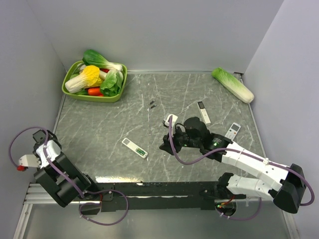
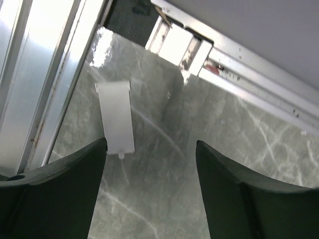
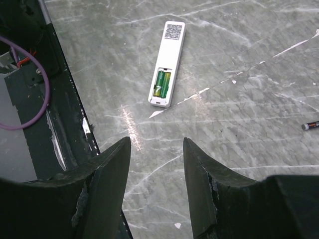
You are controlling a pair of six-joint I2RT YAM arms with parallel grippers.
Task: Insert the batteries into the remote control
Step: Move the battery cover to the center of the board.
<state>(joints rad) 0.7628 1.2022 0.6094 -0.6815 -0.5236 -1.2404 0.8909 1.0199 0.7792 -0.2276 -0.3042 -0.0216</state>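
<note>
Grey marbled tabletop [image 1: 89, 129] boxed in by pale walls [image 1: 149, 30] on the left, far and right sides. The remote [image 1: 134, 148] lies flat near the middle, slightly left of centre, back side up and angled. Its recess is uncovered, and two green batteries [image 3: 162, 83] sit side by side inside it, apparently already seated.

The right end effector [image 3: 155, 144] hovers just right of the remote, jaws apart with nothing between them. The left end effector [image 2: 150, 149] hangs over the near left corner, jaws also parted and empty. Just past its left finger lies a thin white cover [image 2: 116, 117], flat on the tabletop beside the metal rail [image 2: 40, 74].

The remote looks light, stiff and smooth, so it would likely skid on this glossy surface if pushed. The safest hold seems to be across its narrow width, toward the end away from the open recess. The batteries are small and round and would roll if tipped out. The cover is thin and lies flat, which makes it hard to pinch from above; its long edges look like the best purchase.

Open room surrounds the remote on all sides. Well apart from it, a green basket [image 1: 65, 84] of vegetables sits far left and a cabbage [image 1: 233, 84] far right. Two dark cells [image 1: 152, 103] lie toward the far middle, and two other remotes [image 1: 204, 112] [image 1: 233, 131] lie right of centre. The cover sits close to the near edge, with little room on the rail side.
</note>
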